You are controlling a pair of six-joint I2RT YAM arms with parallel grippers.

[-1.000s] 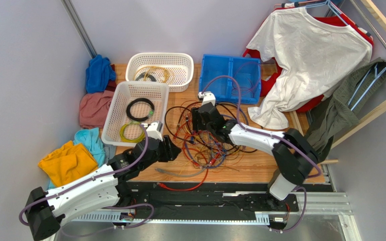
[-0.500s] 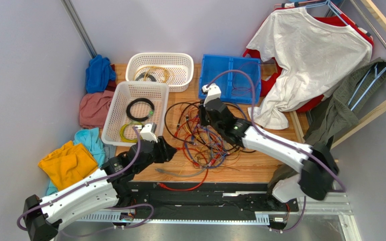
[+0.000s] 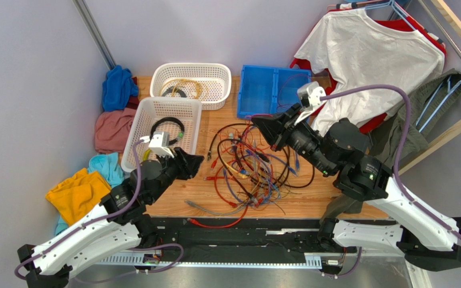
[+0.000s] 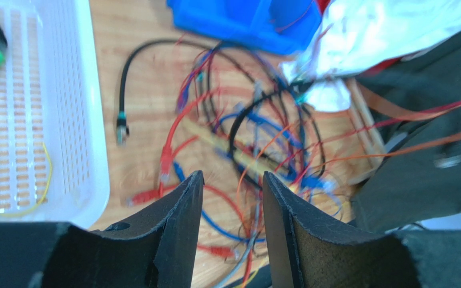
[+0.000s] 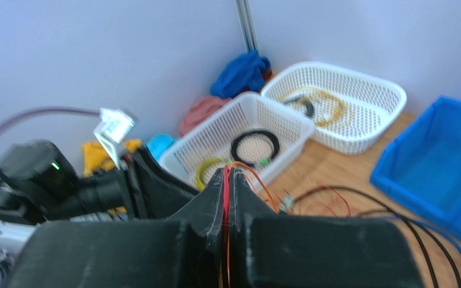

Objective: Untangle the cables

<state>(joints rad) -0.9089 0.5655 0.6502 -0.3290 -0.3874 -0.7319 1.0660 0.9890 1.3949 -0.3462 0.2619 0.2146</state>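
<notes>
The right tool (image 5: 227,173) is pressed together on a few thin red and orange strands of the cables (image 3: 250,171). The left tool (image 4: 232,183) has its fingers apart, with nothing between them, near the white basket (image 3: 132,143). The tangle lies on the wooden surface (image 3: 302,201), in front of the blue bin (image 3: 257,90), between both arms.

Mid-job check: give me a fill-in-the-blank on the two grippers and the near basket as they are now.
The right gripper is shut on thin wires, red and ___.
The left gripper is ___ and holds nothing.
The white plastic mesh basket nearest the left gripper holds a yellow-green coil and a second coil, coloured ___.
Missing words: orange, open, black.
</notes>
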